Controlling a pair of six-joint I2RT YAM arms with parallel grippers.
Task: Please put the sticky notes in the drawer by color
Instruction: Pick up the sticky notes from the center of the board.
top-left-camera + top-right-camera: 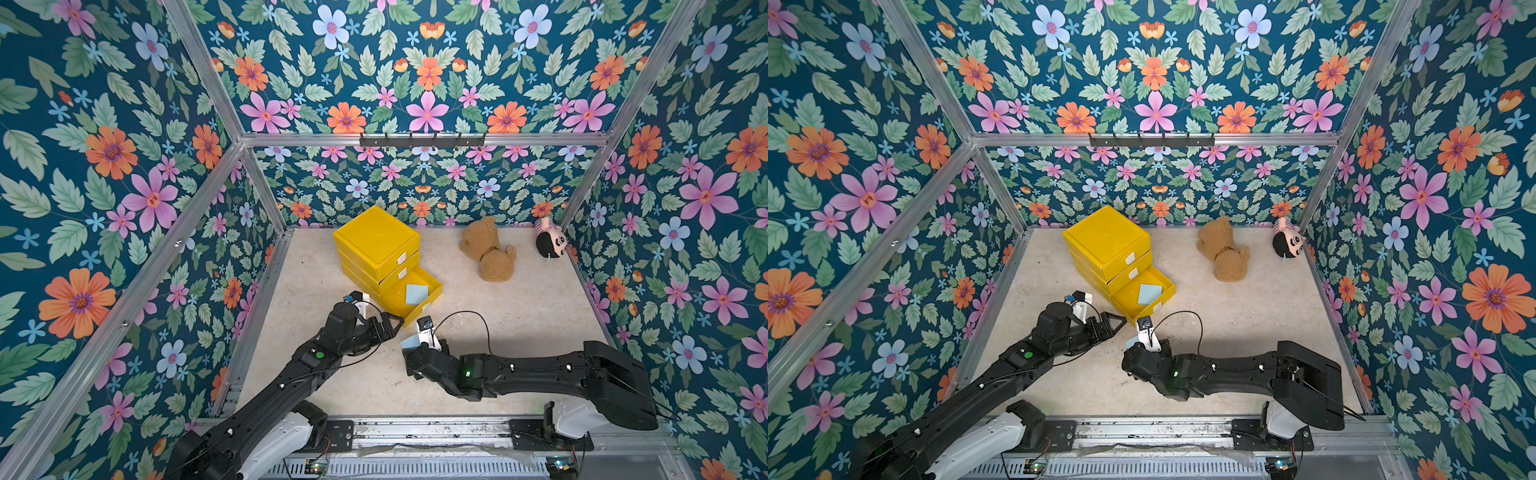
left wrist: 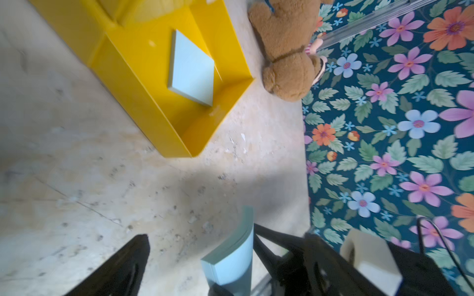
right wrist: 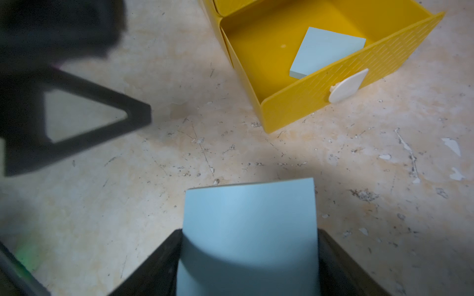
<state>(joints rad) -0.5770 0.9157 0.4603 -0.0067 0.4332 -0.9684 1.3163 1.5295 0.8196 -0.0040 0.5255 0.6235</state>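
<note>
- left gripper [image 1: 395,326] at left, spread wide, holding nothing, well above the table [image 1: 519,332], tips near the open drawer's front corner but not touching it.
- cabinet [image 1: 374,239] toward the back, set at an angle, upper two drawers shut, bottom drawer [image 1: 395,301] standing out toward the arms.
- blue note [image 1: 417,294] flat and askew on that drawer's floor, close behind the front wall with its white tab [image 3: 348,85].
- right gripper [image 3: 248,246] just in front of the open drawer, clamped on a second blue note [image 3: 248,205] by two opposite edges, jaws far apart, paper bowed between them; thick as a pad in the left wrist view.
- bear [image 1: 488,251] lying right of the cabinet, well apart from it.
- doll [image 1: 550,245] in the back right corner, by the wall.
</note>
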